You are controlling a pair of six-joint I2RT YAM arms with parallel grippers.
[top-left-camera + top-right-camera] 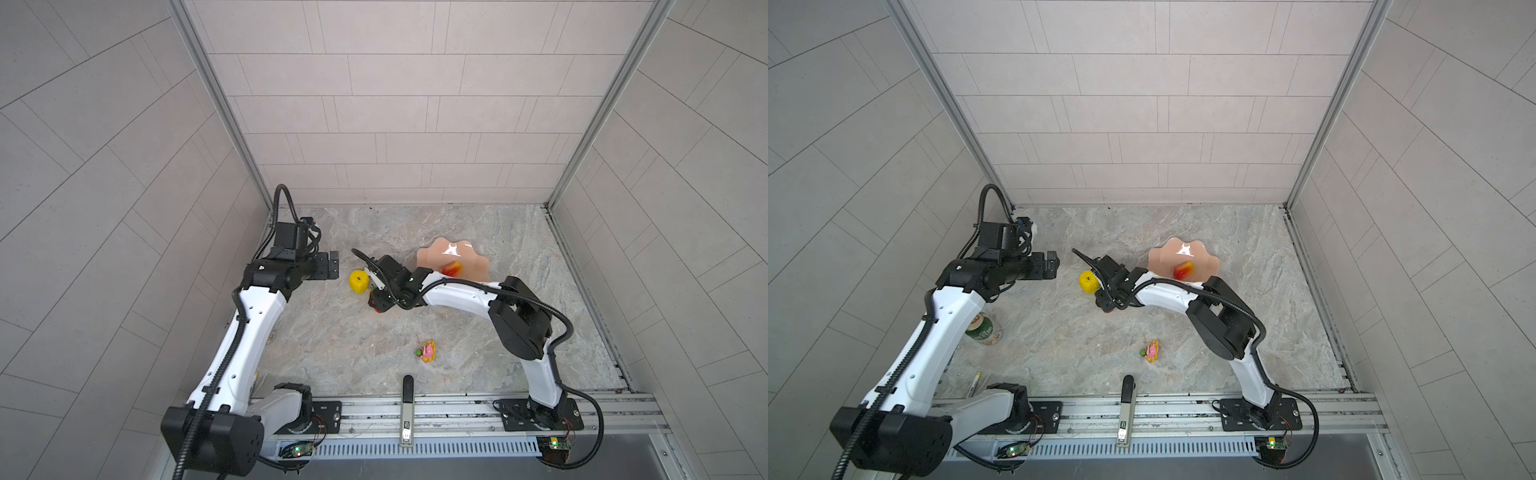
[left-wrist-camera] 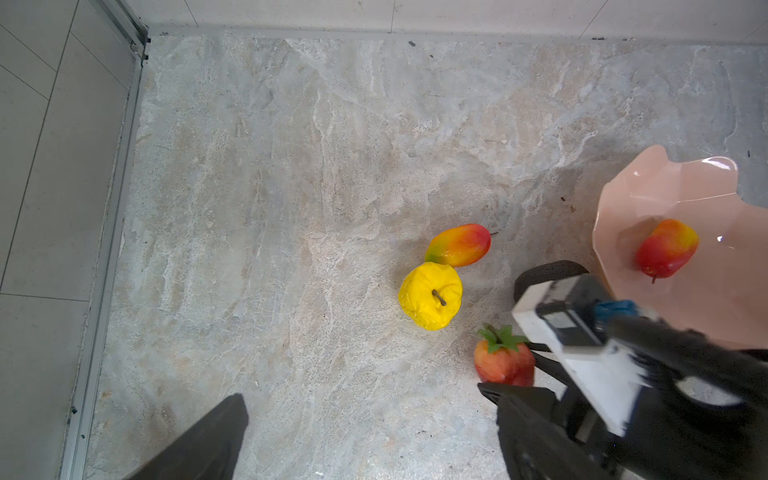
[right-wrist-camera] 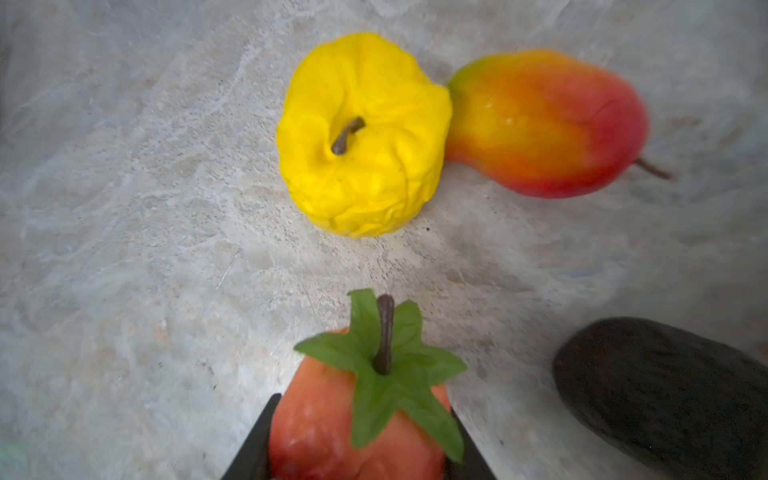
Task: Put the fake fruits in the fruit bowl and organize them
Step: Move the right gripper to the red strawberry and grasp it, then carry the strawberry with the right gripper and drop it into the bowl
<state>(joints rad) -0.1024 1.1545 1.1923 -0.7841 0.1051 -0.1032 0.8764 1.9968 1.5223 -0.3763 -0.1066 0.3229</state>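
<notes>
The peach-pink fruit bowl (image 1: 432, 257) (image 1: 1163, 259) (image 2: 665, 199) stands at the back right with one red-yellow mango (image 1: 452, 269) (image 2: 667, 248) lying in it. My right gripper (image 3: 363, 405) (image 1: 378, 303) is down on the floor left of the bowl, its two fingers pressed against both sides of the red strawberry (image 3: 357, 424) (image 2: 504, 361). Just beyond it lie the lumpy yellow fruit (image 3: 361, 137) (image 1: 359, 281) and a second mango (image 3: 544, 124) (image 2: 457, 245), touching each other. A black oval (image 3: 665, 395) rests beside them. My left gripper (image 2: 365, 436) (image 1: 330, 266) hovers open and empty to the left.
A pink-yellow-green trinket (image 1: 427, 351) lies toward the front middle. A green can (image 1: 984, 330) and a pen (image 1: 974, 382) sit by the left arm. A black-and-silver tool (image 1: 407, 409) lies over the front rail. Tiled walls close in the back and both sides.
</notes>
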